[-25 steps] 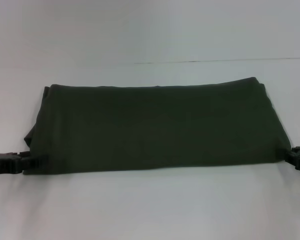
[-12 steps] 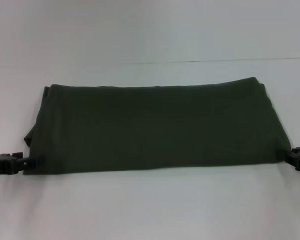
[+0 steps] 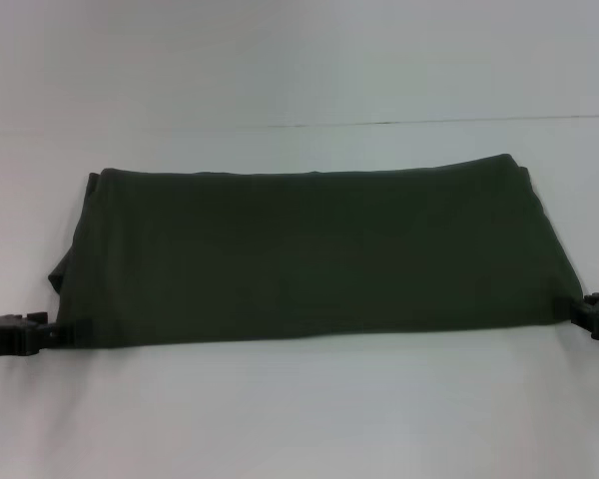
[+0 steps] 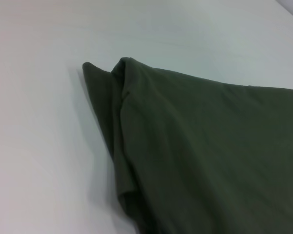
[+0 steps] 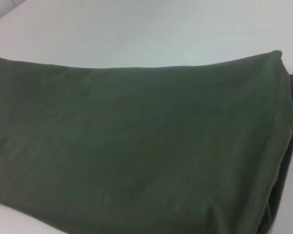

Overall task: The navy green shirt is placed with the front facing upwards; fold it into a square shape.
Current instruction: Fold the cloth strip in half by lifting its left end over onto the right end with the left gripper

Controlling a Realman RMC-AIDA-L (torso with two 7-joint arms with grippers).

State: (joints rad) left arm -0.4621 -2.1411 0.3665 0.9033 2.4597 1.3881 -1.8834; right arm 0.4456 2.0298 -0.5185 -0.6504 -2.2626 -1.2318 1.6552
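Both pincers sit low at the near corners of the cloth: the left gripper point(image 3: 52, 332) at eight o'clock and the right gripper point(image 3: 582, 310) at four o'clock of the head view, each touching a corner, though I cannot tell whether their fingers are spread or pinching. Across the plain white table point(image 3: 299, 419) lies the navy green shirt point(image 3: 309, 249), a dark olive cotton tee already folded into a wide band, its print hidden, running from nine to three o'clock through the middle of the view. It should handle as light, limp and non-fragile: it will sag and drag rather than hold shape, so layers may slip apart. A sound hold would pinch all layers together at the near corners; the stacked, slightly rumpled edges at the left end point(image 4: 118, 97) look likeliest to separate. Each arm reaches in slanting downward from its own side, wrist close to the tabletop.
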